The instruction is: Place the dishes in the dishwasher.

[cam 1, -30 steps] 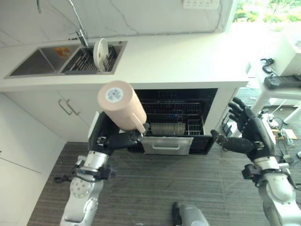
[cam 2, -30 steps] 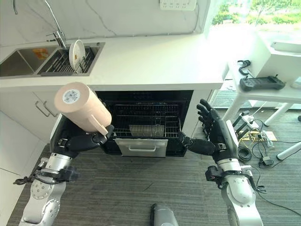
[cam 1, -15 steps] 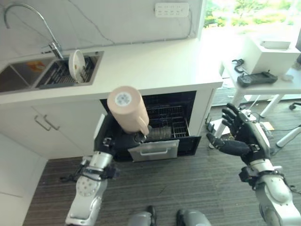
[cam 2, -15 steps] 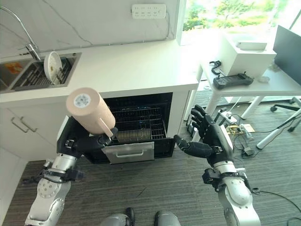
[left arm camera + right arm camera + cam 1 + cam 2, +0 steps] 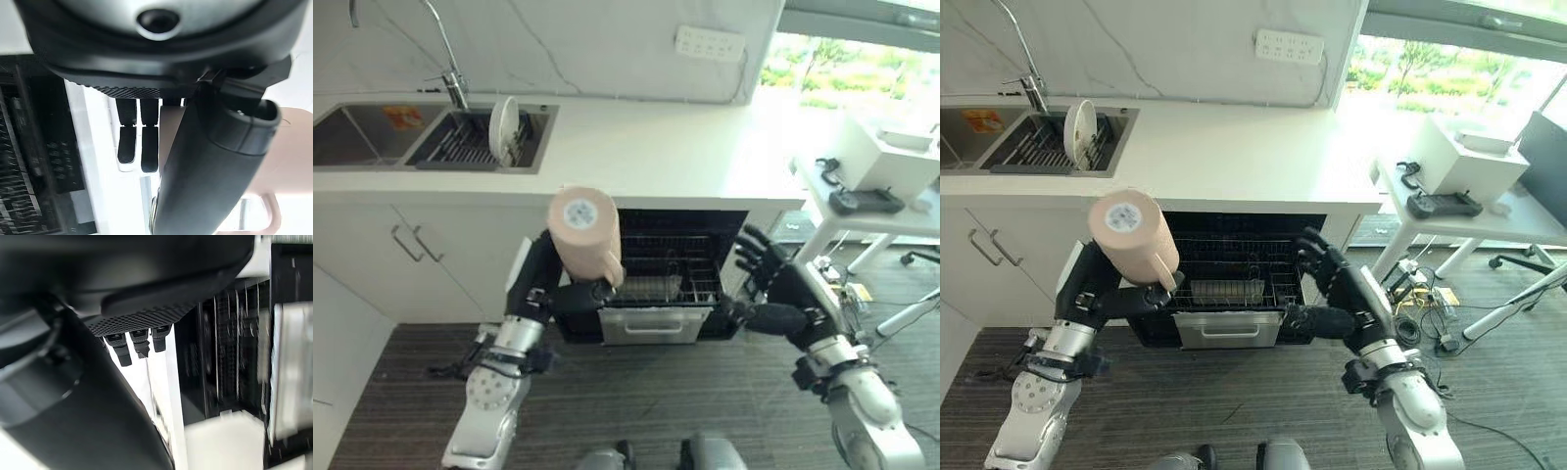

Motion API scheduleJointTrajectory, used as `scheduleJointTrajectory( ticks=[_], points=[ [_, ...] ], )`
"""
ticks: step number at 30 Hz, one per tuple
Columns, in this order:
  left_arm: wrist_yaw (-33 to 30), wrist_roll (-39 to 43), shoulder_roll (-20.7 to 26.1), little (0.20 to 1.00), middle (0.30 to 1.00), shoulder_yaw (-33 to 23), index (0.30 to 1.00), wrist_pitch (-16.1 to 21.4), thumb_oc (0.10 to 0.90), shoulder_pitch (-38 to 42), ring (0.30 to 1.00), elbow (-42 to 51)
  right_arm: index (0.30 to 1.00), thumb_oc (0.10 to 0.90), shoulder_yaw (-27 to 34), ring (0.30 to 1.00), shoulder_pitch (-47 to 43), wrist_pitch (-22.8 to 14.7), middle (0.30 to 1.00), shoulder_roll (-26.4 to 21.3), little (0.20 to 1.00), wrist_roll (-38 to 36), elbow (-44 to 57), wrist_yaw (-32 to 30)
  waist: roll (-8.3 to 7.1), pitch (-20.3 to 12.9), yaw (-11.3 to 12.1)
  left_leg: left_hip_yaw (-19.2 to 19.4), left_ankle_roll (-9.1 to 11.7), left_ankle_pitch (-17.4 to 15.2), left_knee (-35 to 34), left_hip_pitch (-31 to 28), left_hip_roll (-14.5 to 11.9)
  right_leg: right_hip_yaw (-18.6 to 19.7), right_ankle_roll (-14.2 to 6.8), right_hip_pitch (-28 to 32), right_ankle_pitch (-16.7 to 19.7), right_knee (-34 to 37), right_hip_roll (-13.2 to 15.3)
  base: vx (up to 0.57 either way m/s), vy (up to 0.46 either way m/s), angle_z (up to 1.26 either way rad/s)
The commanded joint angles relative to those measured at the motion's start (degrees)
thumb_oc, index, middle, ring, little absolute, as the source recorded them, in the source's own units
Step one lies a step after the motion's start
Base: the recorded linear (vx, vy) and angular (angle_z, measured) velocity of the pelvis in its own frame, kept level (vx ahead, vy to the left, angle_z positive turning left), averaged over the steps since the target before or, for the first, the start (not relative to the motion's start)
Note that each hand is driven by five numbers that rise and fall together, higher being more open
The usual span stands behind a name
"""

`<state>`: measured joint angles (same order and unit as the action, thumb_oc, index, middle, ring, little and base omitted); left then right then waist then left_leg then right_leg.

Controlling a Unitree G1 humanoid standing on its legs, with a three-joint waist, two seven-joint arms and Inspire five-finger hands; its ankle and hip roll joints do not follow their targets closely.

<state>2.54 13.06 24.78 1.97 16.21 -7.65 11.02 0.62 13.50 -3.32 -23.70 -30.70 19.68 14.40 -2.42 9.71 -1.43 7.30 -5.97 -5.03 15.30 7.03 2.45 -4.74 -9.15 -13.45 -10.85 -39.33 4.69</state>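
Note:
A tall beige jug (image 5: 585,230) with a handle is held up in front of the open dishwasher (image 5: 677,262), tilted with its round base towards me. My left hand (image 5: 570,297) is shut around the jug's body, near the rim. The dishwasher's wire rack (image 5: 1234,279) is slid out above its grey drawer front (image 5: 1228,329). My right hand (image 5: 1342,294) is open with fingers spread at the dishwasher's right front corner, holding nothing. A white plate (image 5: 504,127) stands on edge in the sink rack on the counter.
A white counter (image 5: 656,147) runs above the dishwasher, with a double sink (image 5: 372,137) and tap at its left end. White cupboard doors (image 5: 421,264) lie left of the dishwasher. A side table (image 5: 1489,211) at the right carries a white box and a black controller.
The camera has shifted. My right hand has come in leftwards to the dishwasher's right front corner. The jug stays in my left hand, now closer over the rack.

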Motion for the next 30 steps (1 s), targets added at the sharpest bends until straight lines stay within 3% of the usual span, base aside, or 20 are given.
scheduleJointTrajectory(
  ticks=[1, 2, 3, 4, 10, 12, 14, 17, 19, 25, 30],
  points=[
    [-2.5, -1.5, 1.6, 0.3, 0.3, -1.9, 0.3, 5.5, 0.4, 6.4, 0.3, 4.7, 0.9, 0.8, 2.6, 0.9, -5.2, -5.2, 0.9, 0.9, 0.9, -10.9, 3.3, 4.3, 0.37, -0.5, -2.3, -3.8, 3.1, -9.0, 1.9, -1.6, -1.3, -4.8, 1.4, 7.6, 9.7, 22.1, 0.0, 0.17, -0.353, 0.06],
    [-2.6, -2.0, 1.8, 0.3, 0.3, -1.8, 0.3, 5.9, 0.4, 6.4, 0.3, 4.7, 0.9, 0.8, 2.3, 0.9, -5.2, -5.2, 0.9, 1.0, 0.9, -12.5, 3.7, 6.2, -0.27, 0.0, -2.7, -3.8, 3.3, -9.9, 1.9, -2.5, -0.9, -4.1, 1.3, 5.0, 8.3, 22.1, 2.1, 0.26, -0.45, 0.16],
    [-4.0, -4.9, 2.0, 0.3, 0.3, -1.1, 0.3, 6.7, 0.4, 5.9, 0.3, 5.1, 0.9, 0.8, 0.9, 0.9, -5.4, -4.3, 0.9, 1.6, 0.9, -14.4, 4.5, 10.4, -0.36, 0.3, -3.7, -4.4, 3.5, -10.8, 1.9, -3.7, -1.2, -0.1, 0.7, 2.8, 8.1, 22.1, 1.8, 0.26, -0.423, 0.3],
    [-4.7, -5.6, 2.0, 0.3, 0.3, -0.5, 0.3, 6.6, 0.4, 6.0, 0.3, 5.1, 0.9, 0.8, 0.2, 0.9, -6.0, -3.8, 0.9, 1.3, 0.9, -14.7, 5.1, 10.2, -0.58, 0.2, -3.8, -4.5, 3.8, -10.7, 1.9, -4.0, -1.3, 0.6, 0.8, 2.8, 7.1, 22.1, 1.6, 0.26, -0.401, 0.35],
    [-10.4, -11.1, 2.1, 0.3, 0.3, 2.6, 0.3, 6.2, 0.4, 7.6, 0.3, 4.1, 0.9, 0.8, -4.0, 0.9, -12.4, -1.8, 0.9, 0.1, 0.9, -18.9, 5.5, 10.3, -1.36, -2.0, -1.6, -1.2, 6.0, -9.9, 1.9, -5.2, -3.3, -0.4, 2.5, 5.4, 2.9, 22.1, 0.7, 0.18, -0.306, 0.0],
    [-12.2, -12.6, 2.1, 0.3, 0.3, 3.2, 0.3, 7.1, 0.4, 7.7, 0.3, 4.1, 0.9, 0.8, -4.4, 0.9, -12.9, -1.4, 0.9, -0.4, 0.9, -19.3, 6.1, 10.7, -2.72, -2.0, -1.1, 1.9, 7.2, -6.7, 1.9, -7.4, -3.1, -0.5, 3.7, 6.4, 2.5, 22.1, 1.7, 0.16, -0.209, 0.05],
    [-13.2, -13.9, 2.1, 0.3, 0.3, 3.7, 0.3, 8.1, 0.4, 8.3, 0.3, 3.5, 0.9, 0.8, -4.3, 0.9, -12.8, -1.4, 0.9, -0.3, 0.9, -19.4, 6.1, 10.7, -3.7, -1.2, -0.2, 2.4, 8.7, -1.3, 1.9, -6.6, -3.1, -0.9, 4.3, 7.3, 2.4, 22.1, 2.4, 0.09, -0.164, 0.11],
    [-15.8, -16.1, 2.0, 0.3, 0.3, 5.4, 0.3, 9.5, 0.4, 11.2, 0.3, 0.9, 0.9, 0.8, -5.2, 0.9, -14.9, -4.7, 0.9, -0.1, 0.9, -16.9, 5.5, 9.4, -1.61, -0.5, -0.8, 5.7, 8.9, -4.0, 1.9, -1.4, -7.2, -3.0, 3.4, 7.2, 1.7, 22.1, 1.9, -0.01, 0.05, 0.19],
    [-19.2, -20.2, 1.7, 0.3, 0.3, 8.4, 0.3, 10.1, 0.4, 14.6, 0.3, -1.3, 0.9, 0.8, -6.1, 0.9, -15.6, -4.2, 0.9, 1.2, 0.9, -17.6, 5.5, 9.4, 0.04, -1.7, -2.2, 2.8, 8.5, -6.3, 1.9, -0.9, -7.2, -3.9, 3.1, 6.9, 1.5, 22.1, 1.4, 0.0, 0.165, 0.13],
    [-20.1, -21.0, 1.3, 0.3, 0.3, 11.1, 0.3, 10.1, 0.4, 17.2, 0.3, -3.4, 0.9, 0.8, -7.0, 0.9, -15.0, -4.0, 0.9, 2.3, 0.9, -15.8, 5.4, 8.2, 0.37, -3.9, -3.4, 2.2, 8.4, -8.1, 1.9, -2.0, -6.9, -4.3, 2.8, 7.4, 1.2, 22.1, 1.3, 0.04, 0.067, 0.01],
    [-22.3, -21.6, 0.9, 0.3, 0.3, 12.0, 0.3, 9.1, 0.4, 17.1, 0.3, -3.3, 0.9, 0.8, -7.8, 0.9, -15.6, -4.7, 0.9, 2.2, 0.9, -10.1, 4.0, 1.5, 0.19, -4.4, -3.2, 2.8, 7.4, -9.2, 1.9, -3.1, -6.5, -3.8, 2.8, 8.2, 0.8, 22.1, 1.3, 0.03, 0.072, 0.01]
  ],
)
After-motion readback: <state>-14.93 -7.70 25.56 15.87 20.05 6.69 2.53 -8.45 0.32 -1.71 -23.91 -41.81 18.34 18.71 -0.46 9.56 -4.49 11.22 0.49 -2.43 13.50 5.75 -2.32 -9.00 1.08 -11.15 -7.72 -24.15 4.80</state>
